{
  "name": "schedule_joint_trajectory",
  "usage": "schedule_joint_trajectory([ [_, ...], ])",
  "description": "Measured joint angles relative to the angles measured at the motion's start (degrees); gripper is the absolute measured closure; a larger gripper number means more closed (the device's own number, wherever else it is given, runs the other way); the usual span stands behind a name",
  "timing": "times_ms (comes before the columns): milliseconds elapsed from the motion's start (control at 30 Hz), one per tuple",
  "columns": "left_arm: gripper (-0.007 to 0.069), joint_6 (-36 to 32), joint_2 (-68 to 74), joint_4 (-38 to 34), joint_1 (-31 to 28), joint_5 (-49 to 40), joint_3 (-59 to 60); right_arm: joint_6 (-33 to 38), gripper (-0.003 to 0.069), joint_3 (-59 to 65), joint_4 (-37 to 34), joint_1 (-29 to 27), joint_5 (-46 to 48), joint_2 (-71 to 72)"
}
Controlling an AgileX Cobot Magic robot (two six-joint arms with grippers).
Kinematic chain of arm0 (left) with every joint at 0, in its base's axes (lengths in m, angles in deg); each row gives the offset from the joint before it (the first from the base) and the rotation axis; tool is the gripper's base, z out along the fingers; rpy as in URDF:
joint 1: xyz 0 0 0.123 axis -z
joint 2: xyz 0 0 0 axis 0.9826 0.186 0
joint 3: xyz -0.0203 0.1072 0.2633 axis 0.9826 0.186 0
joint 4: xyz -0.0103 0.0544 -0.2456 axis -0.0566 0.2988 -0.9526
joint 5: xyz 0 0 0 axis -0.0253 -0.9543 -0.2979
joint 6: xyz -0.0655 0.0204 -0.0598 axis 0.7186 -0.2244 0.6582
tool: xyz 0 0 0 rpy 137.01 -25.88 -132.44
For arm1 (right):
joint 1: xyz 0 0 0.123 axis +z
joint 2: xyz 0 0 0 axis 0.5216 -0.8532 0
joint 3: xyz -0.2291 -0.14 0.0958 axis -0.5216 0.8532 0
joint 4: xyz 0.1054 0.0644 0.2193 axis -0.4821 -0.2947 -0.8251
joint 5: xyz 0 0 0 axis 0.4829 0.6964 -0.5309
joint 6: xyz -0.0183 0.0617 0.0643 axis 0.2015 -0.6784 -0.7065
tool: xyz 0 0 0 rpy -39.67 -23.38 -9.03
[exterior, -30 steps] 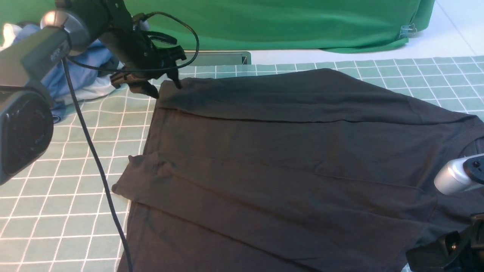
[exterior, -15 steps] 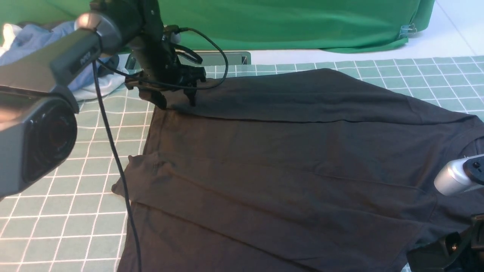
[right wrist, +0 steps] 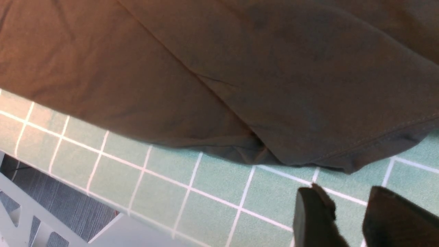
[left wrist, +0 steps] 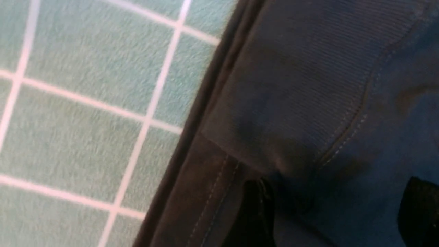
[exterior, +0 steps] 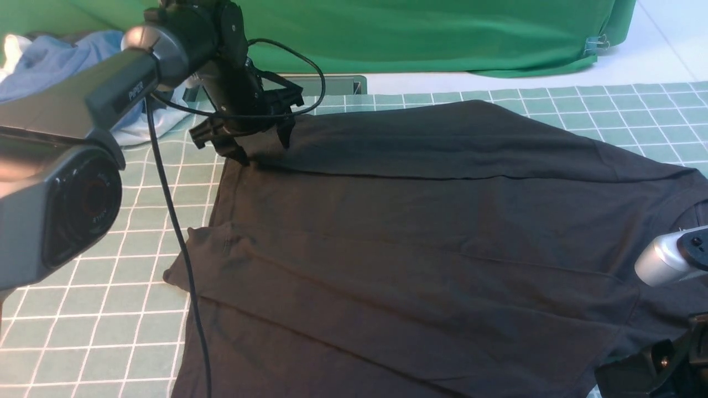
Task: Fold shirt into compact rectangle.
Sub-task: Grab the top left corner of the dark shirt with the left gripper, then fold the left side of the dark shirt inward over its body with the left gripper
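The black shirt (exterior: 420, 237) lies spread on the green checked mat (exterior: 99, 309), with its far long edge folded over as a strip (exterior: 442, 143). My left gripper (exterior: 264, 150) hangs open over the far left corner of that strip, one finger on each side of the fold. In the left wrist view the hem stitching of the shirt (left wrist: 308, 103) lies under the left gripper (left wrist: 337, 209), with only flat cloth between the jaws. My right gripper (right wrist: 346, 195) is open over bare mat, just off the near right edge of the shirt (right wrist: 240, 68). Its jaws hold nothing.
A blue garment (exterior: 50, 61) and a white garment (exterior: 149, 119) are piled at the far left. A green backdrop cloth (exterior: 415, 33) hangs behind, with a metal bracket (exterior: 326, 85) below it. The left arm's cable (exterior: 177, 237) droops over the mat. The table edge (right wrist: 68, 219) runs close to the right gripper.
My left gripper has moved right, from the shirt's far left corner onto the folded strip, and its jaws stand a little wider. The shirt and the right arm have not moved.
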Motion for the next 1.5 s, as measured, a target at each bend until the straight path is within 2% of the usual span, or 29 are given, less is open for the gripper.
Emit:
schedule_joint_trajectory([
  [200,0.0120,1.73,0.43,0.00,-0.05,-2.36,0.00,0.00,0.0418,0.00,0.06,0.00,0.00,0.00],
  [433,0.0125,3.36,1.71,-0.43,-0.05,0.80,-0.13,0.00,0.0418,0.00,0.11,0.00,0.22,0.00],
  [500,0.0146,3.10,1.76,-0.58,-0.05,1.58,-0.13,0.00,0.0418,0.00,0.11,0.00,0.34,0.00],
  [600,0.0224,2.99,1.94,-0.65,-0.17,2.33,-0.13,0.00,0.0418,0.00,0.11,0.00,0.45,0.00],
  [700,0.0400,1.08,2.18,-0.65,-0.36,2.38,-0.13,0.00,0.0418,0.00,0.11,0.00,0.57,0.00],
  [800,0.0544,-1.06,2.26,-0.65,-0.55,2.45,-0.13,0.00,0.0418,0.00,0.11,0.00,0.62,0.00],
  [867,0.0591,-1.82,2.26,-0.69,-0.55,2.56,-0.13,0.40,0.0418,0.00,0.11,0.00,0.62,0.00],
  [1233,0.0596,-10.66,-4.85,-0.62,-0.62,1.68,-0.13,2.74,0.0418,0.00,0.11,0.00,0.36,0.00],
  [1300,0.0596,-13.76,-9.12,-1.15,-0.56,-0.66,-0.13,3.81,0.0418,0.00,0.11,0.00,-0.87,0.00],
  [1500,0.0596,-15.22,-14.71,0.08,-0.46,-6.68,-0.13,4.53,0.0418,-0.07,0.11,0.00,-3.25,0.00],
])
